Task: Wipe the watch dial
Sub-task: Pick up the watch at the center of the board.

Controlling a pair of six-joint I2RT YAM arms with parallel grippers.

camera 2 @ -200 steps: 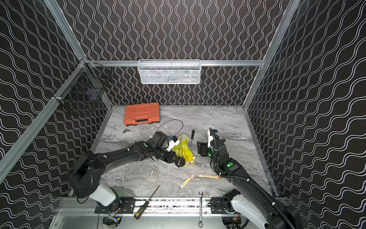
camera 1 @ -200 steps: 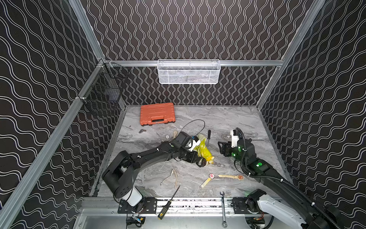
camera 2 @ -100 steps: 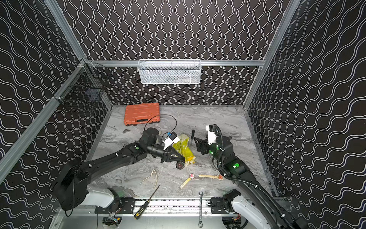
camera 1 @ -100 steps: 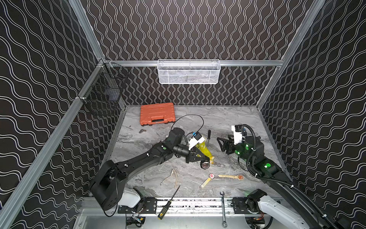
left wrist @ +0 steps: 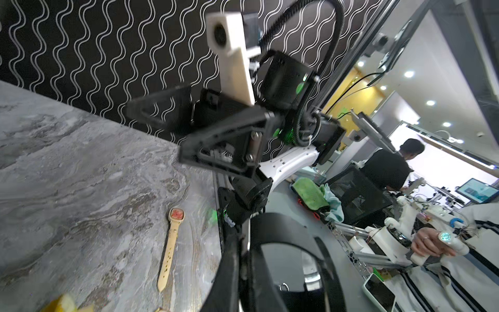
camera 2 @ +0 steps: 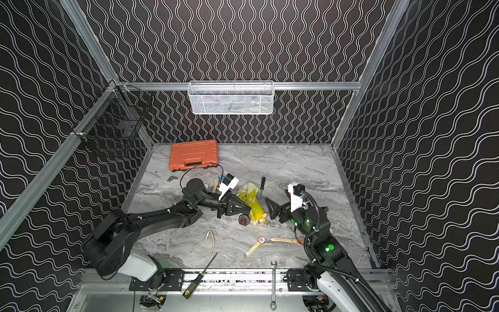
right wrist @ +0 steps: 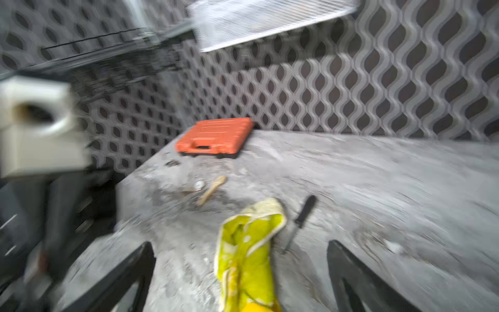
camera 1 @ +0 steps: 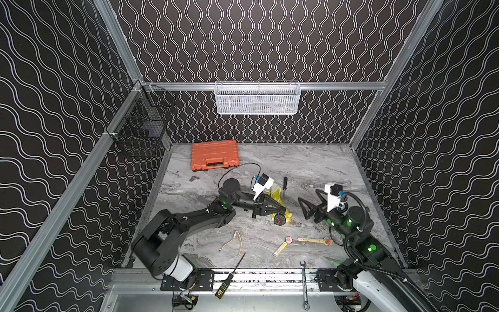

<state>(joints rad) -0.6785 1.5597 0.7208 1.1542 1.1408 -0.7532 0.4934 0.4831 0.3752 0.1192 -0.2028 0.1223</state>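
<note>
Task thing: the black watch [camera 1: 280,218], round dark dial facing up, sits at the tip of the left fingers [camera 1: 278,210] in both top views [camera 2: 243,219].
Left fingers: closed narrow on the black watch; in the left wrist view its black strap and glass [left wrist: 286,267] fill the near edge, right against the fingers.
Watch height: it is held well above the tabletop [camera 1: 310,167].
Yellow cloth [camera 1: 275,187]: crumpled on the tabletop, running back from the watch under the left fingers; its near end seems to touch the dial in a top view [camera 2: 255,213].
Right fingers [camera 1: 304,207]: spread wide, holding nothing, held level well above the tabletop.
Right wrist view: blurred; the two fingers [right wrist: 129,267] stand far apart with the cloth [right wrist: 245,256] lying between and ahead of them.
Black screwdriver [camera 1: 285,183]: on the tabletop beside the cloth's far end.
Tan-strap watches: two lie near the front edge, one with a round red dial [camera 1: 288,239], one further right [camera 1: 313,240].
Orange case [camera 1: 214,154]: closed, at the back left of the tabletop.
Thin pale strap: front, left of the tan watches.
</note>
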